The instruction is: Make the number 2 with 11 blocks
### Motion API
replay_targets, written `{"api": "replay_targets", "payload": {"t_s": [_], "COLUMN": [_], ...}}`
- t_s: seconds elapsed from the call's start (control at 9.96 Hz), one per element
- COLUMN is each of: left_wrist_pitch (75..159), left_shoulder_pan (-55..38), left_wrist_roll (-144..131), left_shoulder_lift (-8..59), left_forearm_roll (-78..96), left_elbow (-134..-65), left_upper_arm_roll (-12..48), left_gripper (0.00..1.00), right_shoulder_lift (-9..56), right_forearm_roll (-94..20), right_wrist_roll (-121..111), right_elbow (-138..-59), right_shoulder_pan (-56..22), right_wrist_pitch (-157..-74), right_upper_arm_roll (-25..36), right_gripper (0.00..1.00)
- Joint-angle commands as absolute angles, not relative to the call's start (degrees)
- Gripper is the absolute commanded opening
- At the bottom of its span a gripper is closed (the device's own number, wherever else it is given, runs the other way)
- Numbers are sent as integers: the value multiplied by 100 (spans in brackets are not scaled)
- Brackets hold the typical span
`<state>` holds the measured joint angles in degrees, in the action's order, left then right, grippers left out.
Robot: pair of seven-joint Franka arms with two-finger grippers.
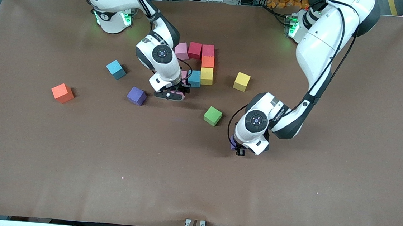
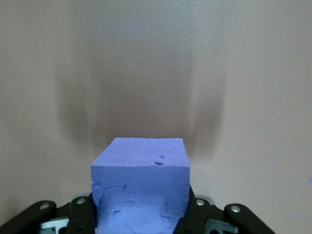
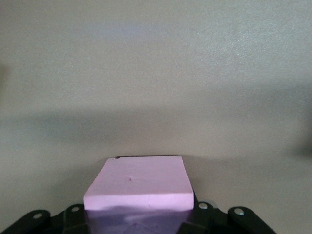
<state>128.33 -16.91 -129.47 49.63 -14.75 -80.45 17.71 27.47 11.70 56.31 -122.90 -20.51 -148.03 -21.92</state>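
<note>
The right gripper (image 1: 169, 95) is down at the table (image 1: 75, 160), pinching a pale pink matte foam cube (image 3: 139, 190), just beside the light blue foam cube (image 1: 194, 78) of the partly built number 2 (image 1: 199, 64). That figure so far shows a top row of a pink foam cube (image 1: 181, 50), a dark red foam cube (image 1: 195, 50) and a magenta-red foam cube (image 1: 208, 50), with an orange foam cube (image 1: 208, 61) and a yellow foam cube (image 1: 206, 75) running down toward the front camera, all touching. The left gripper (image 1: 240, 149) pinches a purple foam cube (image 2: 140, 192) over bare table, near a loose green foam cube (image 1: 212, 115). Loose on the table lie a second yellow cube (image 1: 241, 81), a second purple cube (image 1: 136, 95), a teal cube (image 1: 115, 69) and a second orange cube (image 1: 62, 92).
</note>
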Motion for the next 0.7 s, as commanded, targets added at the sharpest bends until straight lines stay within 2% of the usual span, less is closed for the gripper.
{"api": "replay_targets", "payload": {"t_s": [0.0, 0.2, 0.5, 0.6], "left_wrist_pitch": [12841, 12841, 12841, 12841], "left_shoulder_pan": [-1714, -1731, -1854, -1898], "left_wrist_roll": [-12631, -12254, -11630, -11263], "left_shoulder_lift": [4782, 4764, 4755, 4755], "left_forearm_roll": [-1600, -1600, -1591, -1591], "left_elbow": [-7998, -7884, -7849, -7849], "left_upper_arm_roll": [1731, 1793, 1828, 1846], "left_gripper": [7, 7, 7, 7], "right_shoulder_lift": [2742, 2760, 2760, 2760], "right_forearm_roll": [1336, 1371, 1371, 1371], "right_wrist_roll": [5810, 5818, 5818, 5827], "right_elbow": [-12322, -12322, -12331, -12322], "right_shoulder_pan": [-2092, -2092, -2083, -2066], "right_wrist_pitch": [-14827, -14845, -14836, -14827], "right_upper_arm_roll": [-2171, -2171, -2162, -2171], "right_gripper": [44, 45, 67, 84]}}
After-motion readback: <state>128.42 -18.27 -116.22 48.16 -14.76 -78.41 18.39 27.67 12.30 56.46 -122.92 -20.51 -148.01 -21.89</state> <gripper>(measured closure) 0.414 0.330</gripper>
